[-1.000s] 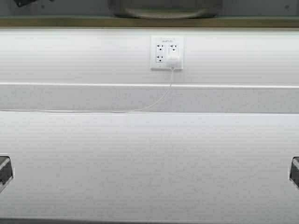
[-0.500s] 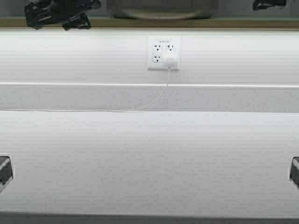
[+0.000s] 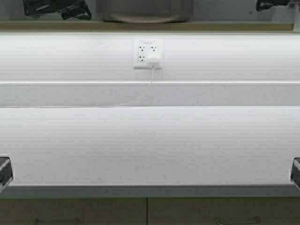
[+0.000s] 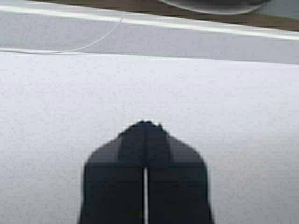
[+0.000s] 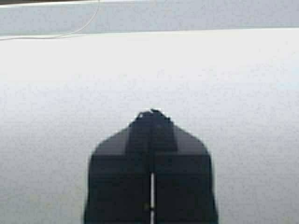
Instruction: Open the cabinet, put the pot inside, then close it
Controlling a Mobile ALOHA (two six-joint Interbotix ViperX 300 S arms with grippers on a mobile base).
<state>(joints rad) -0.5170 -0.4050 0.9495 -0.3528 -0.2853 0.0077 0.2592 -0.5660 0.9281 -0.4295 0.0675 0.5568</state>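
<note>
Both claws far apart, left claw [image 4: 145,125] and right claw [image 5: 152,113] low over countertop [image 3: 150,145]; pot [image 3: 145,11] well beyond.

A white speckled countertop [image 3: 150,145] spans the whole width of the high view, its front edge running along six o'clock. On it lies only a thin white cable [image 3: 93,106], trailing along the back edge from nine o'clock toward twelve, where it climbs the low backsplash [image 3: 225,95]
</note>
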